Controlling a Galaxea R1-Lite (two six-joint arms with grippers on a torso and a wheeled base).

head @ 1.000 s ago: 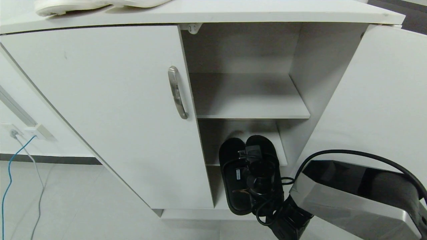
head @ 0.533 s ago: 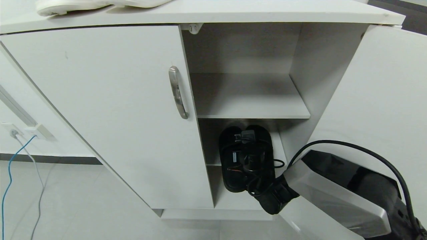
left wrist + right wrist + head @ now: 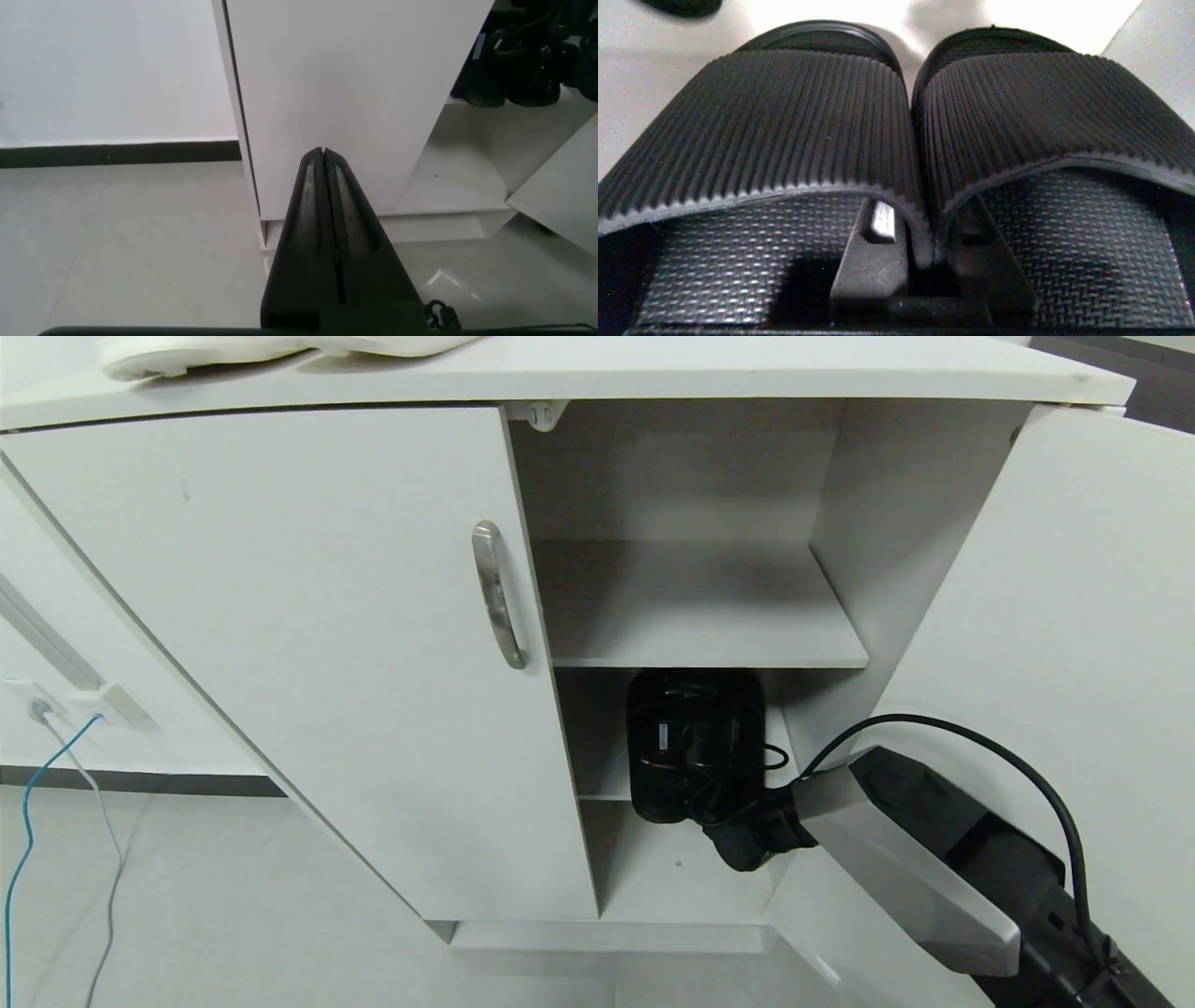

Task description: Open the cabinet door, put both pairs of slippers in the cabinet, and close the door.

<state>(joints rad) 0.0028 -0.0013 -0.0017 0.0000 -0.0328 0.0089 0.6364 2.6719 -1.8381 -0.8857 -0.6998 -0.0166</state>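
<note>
A pair of black slippers point(image 3: 695, 747) is side by side on the cabinet's middle shelf point(image 3: 597, 795), heels just over its front edge. My right gripper point(image 3: 709, 775) is shut on them; in the right wrist view its fingers point(image 3: 878, 266) pinch the two inner walls of the black slippers point(image 3: 785, 131) together. The cabinet's right door point(image 3: 1055, 616) stands wide open. The left door point(image 3: 280, 644), with its metal handle point(image 3: 495, 593), is closed. White slippers point(image 3: 233, 350) lie on the cabinet top. My left gripper point(image 3: 322, 163) is shut and empty, low in front of the left door point(image 3: 346, 84).
The upper shelf point(image 3: 700, 607) and the bottom compartment point(image 3: 672, 877) hold nothing. A wall socket with blue and grey cables point(image 3: 37, 709) is at the left. Bare tiled floor point(image 3: 121, 243) lies in front of the cabinet.
My right arm has lifted the black slippers and pushed them deeper into the cabinet, farther back along the middle shelf. The left arm has not visibly moved.
</note>
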